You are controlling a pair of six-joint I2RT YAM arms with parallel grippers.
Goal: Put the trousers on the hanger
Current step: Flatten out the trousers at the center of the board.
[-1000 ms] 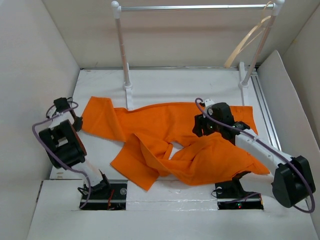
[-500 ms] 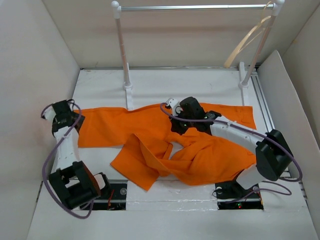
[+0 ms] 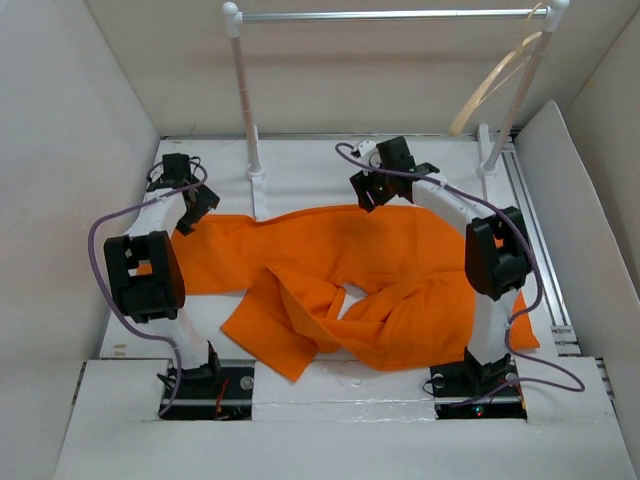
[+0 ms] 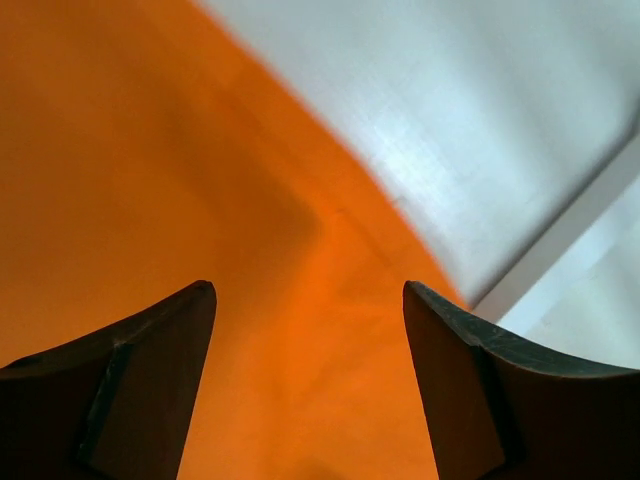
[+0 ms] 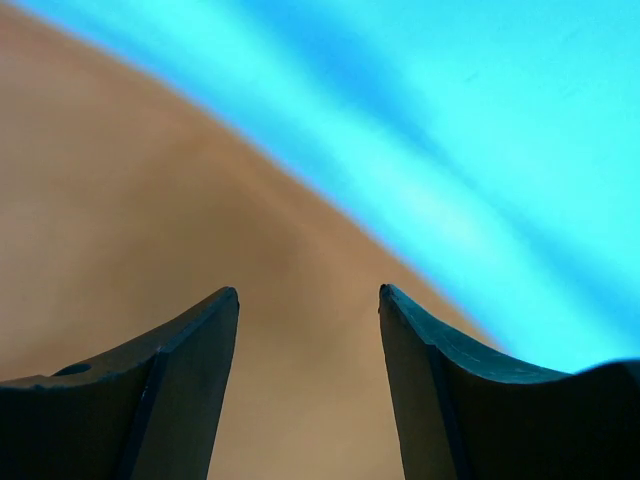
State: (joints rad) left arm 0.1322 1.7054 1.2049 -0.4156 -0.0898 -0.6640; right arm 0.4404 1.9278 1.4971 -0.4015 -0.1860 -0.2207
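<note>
Orange cloth, the trousers [image 3: 400,270], lies spread on the white table [image 3: 320,165], its long axis running left to right across the workspace. The far edge is drawn out fairly straight. The near part is bunched, with one leg folded over itself at near centre. Neither waistband nor button can be made out from above.

The left fingers [image 3: 192,212] hang over the far left corner of the cloth. The left wrist view shows them standing apart with nothing between them, the garment's edge and bare table passing beneath. The right fingers [image 3: 372,192] hang over the far edge near its middle. They too are spread and grasp nothing. In the right wrist view the colours are shifted, the cloth reading tan and the table blue. Whether either pair touches the fabric cannot be told.

The hanger [image 3: 490,85], pale and curved, appears hooked at the right end of the rack [image 3: 390,15], beside its right post. It is raised above the table and well apart from the trousers.

The governing relation is that the garment lies on the near side of both pairs of fingers, which sit along the same far edge, while the hanger stands beyond and to the right. The right arm is the nearer to it. Any transfer probably calls for carrying the cloth up, away and rightward, its long axis crossing the hanger.
</note>
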